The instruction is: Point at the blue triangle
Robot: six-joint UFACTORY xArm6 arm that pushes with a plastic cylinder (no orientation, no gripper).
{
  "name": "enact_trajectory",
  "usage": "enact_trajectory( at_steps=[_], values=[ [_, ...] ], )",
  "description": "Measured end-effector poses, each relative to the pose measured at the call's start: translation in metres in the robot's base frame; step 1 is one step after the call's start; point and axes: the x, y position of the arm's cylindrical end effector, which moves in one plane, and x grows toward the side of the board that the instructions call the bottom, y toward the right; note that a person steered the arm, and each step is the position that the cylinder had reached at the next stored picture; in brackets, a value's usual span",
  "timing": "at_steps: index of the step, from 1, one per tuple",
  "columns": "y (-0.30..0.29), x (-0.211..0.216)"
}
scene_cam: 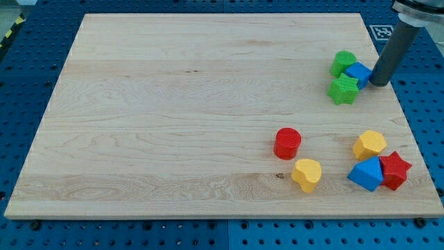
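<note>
The rod comes down from the upper right corner, leaning slightly left, and my tip (pixel 378 83) rests on the wooden board (pixel 187 111) touching the right side of a small blue block (pixel 360 72); it holds nothing. That block, its shape unclear, is wedged between a green cylinder (pixel 343 62) and a green star (pixel 343 90).

The blue triangle (pixel 367 173) lies at lower right, near the board's right and bottom edges, touching a red star (pixel 395 169), below a yellow block (pixel 370 144). A red cylinder (pixel 287 143) and a yellow heart (pixel 306 174) sit further left. The frame's left half is open board.
</note>
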Motion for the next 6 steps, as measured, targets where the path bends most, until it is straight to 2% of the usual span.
enact_trajectory(
  at_steps=[1,2,3,4,5,6],
  values=[
    [0.019,0.009],
    [0.060,0.060],
    [0.069,0.135],
    [0.050,0.201],
    [-0.003,0.228],
    [-0.026,0.226]
  ],
)
